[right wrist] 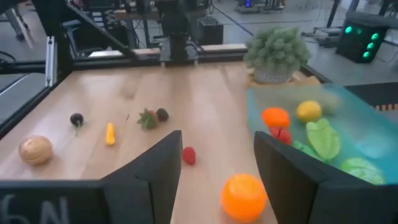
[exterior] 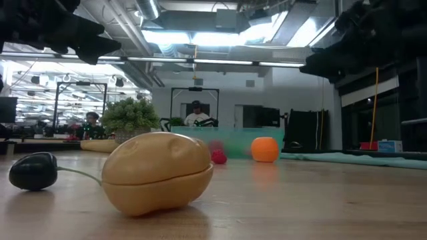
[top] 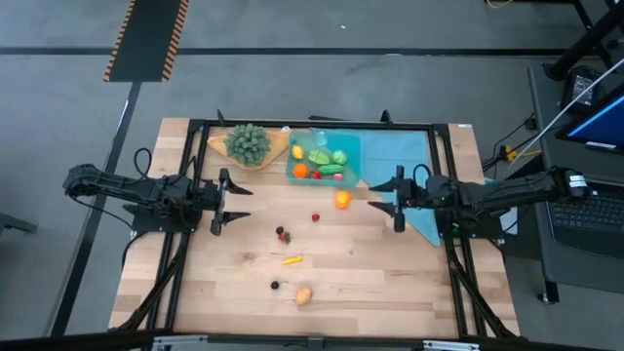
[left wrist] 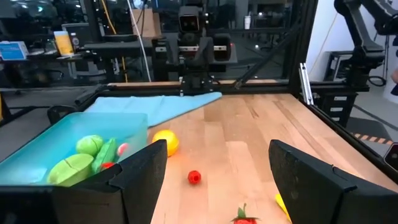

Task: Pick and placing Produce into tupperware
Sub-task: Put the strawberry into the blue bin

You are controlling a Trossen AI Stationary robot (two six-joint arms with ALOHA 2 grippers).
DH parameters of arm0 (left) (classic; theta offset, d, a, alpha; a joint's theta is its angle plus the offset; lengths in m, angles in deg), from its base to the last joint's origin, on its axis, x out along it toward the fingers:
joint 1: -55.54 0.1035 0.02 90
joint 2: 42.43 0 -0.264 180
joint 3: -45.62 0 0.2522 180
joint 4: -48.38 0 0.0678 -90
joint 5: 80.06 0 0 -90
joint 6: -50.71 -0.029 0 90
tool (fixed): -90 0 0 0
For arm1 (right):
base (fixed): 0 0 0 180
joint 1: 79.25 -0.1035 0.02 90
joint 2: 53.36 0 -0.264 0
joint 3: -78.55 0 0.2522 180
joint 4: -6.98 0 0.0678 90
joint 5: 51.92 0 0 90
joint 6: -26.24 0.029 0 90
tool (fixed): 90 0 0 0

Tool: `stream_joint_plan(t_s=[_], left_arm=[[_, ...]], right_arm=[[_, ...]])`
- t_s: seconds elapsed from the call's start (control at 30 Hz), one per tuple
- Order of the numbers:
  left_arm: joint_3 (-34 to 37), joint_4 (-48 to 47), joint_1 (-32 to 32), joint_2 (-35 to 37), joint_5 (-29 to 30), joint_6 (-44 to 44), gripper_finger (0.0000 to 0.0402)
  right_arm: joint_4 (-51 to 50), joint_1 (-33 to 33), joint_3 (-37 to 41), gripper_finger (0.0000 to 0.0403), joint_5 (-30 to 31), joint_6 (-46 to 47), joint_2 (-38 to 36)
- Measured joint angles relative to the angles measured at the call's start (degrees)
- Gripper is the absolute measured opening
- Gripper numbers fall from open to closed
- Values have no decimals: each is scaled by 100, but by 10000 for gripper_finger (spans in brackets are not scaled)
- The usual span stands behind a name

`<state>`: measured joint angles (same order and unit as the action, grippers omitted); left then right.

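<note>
The tupperware [top: 349,148], a clear teal container, sits at the table's far middle and holds a yellow, an orange, a red and some green toy pieces. Loose produce lies on the wood in front of it: an orange [top: 342,199], a small red piece [top: 316,217], a strawberry beside a dark berry [top: 282,234], a yellow piece [top: 292,259], another dark piece [top: 275,285] and a tan potato [top: 303,295]. My left gripper [top: 219,202] hovers open left of them. My right gripper [top: 398,200] hovers open right of the orange [right wrist: 243,196].
A bushy green plant [top: 249,142] in a tan wooden dish stands left of the container. A teal cloth [top: 409,166] lies under and right of it. A dark metal frame [top: 195,132] runs along the table's far, left and right sides. A person [exterior: 195,115] sits in the room beyond.
</note>
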<state>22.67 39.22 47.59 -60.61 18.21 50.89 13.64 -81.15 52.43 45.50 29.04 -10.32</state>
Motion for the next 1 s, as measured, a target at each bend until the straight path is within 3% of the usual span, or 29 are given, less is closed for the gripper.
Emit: stream_joint_plan(t_s=[0.43,0.6,0.83,1.0], left_arm=[[-19,618,-6,-1241,13,581,275],[-432,612,-178,-1925,124,689,275],[-1350,-223,-791,-2939,771,700,275],[-2100,-1118,-1227,-3689,1130,1173,275]], right_arm=[[226,-173,236,202,6,444,117],[264,-173,236,202,9,483,117],[258,-173,236,202,13,622,117],[252,-173,236,202,13,757,117]])
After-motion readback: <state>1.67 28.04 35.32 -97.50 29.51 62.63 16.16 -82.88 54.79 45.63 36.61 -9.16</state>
